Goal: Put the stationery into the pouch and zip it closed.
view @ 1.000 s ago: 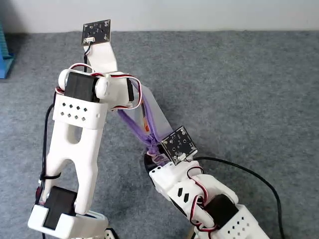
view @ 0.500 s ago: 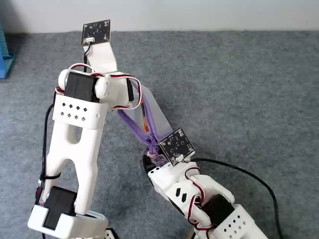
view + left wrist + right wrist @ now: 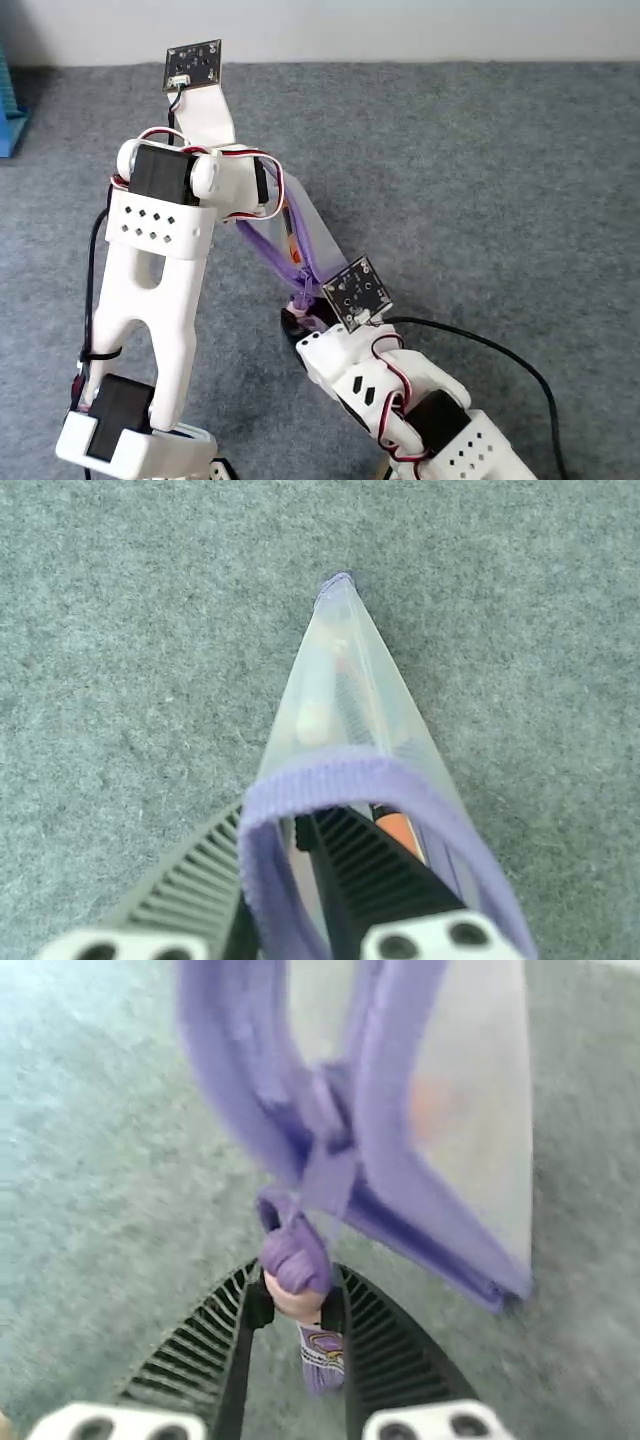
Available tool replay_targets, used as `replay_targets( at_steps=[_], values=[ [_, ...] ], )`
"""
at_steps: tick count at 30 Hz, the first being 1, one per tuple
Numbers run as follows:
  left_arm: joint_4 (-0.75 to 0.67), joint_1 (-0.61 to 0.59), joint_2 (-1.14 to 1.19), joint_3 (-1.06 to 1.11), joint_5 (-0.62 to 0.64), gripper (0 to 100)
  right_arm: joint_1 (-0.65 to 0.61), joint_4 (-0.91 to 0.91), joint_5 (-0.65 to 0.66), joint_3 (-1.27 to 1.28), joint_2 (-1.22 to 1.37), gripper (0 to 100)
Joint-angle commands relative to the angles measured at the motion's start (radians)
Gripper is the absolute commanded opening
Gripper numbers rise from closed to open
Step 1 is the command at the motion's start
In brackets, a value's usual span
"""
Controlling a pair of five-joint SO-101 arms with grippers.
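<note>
A clear pouch [image 3: 312, 240] with purple trim hangs stretched between my two grippers above the grey mat. My left gripper [image 3: 280, 825] is shut on the purple edge at one end of the pouch [image 3: 340, 690]; in the high view that gripper [image 3: 275, 205] sits under its wrist. Inside the pouch lie an orange item [image 3: 398, 830] and a white item [image 3: 315, 720]. My right gripper [image 3: 295, 1295] is shut on the purple zip pull [image 3: 293, 1260] at the other end, with the pouch [image 3: 470, 1110] just beyond it. From above, the right gripper [image 3: 303, 314] holds the zip pull [image 3: 303, 303] low.
A blue object [image 3: 10, 110] stands at the far left edge of the grey mat [image 3: 480, 180]. A black cable [image 3: 500, 350] loops from the right arm across the mat. Open mat lies to the right of both arms.
The right gripper has shifted slightly left with the zip pull in it. The left arm and its end of the pouch have stayed put.
</note>
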Motion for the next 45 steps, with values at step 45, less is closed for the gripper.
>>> replay_targets(
  at_steps=[45],
  values=[
    [0.020, 0.494, 0.318, -0.572, -0.195, 32, 0.572, 0.697, 0.035, -0.562, -0.018, 0.8]
  ],
)
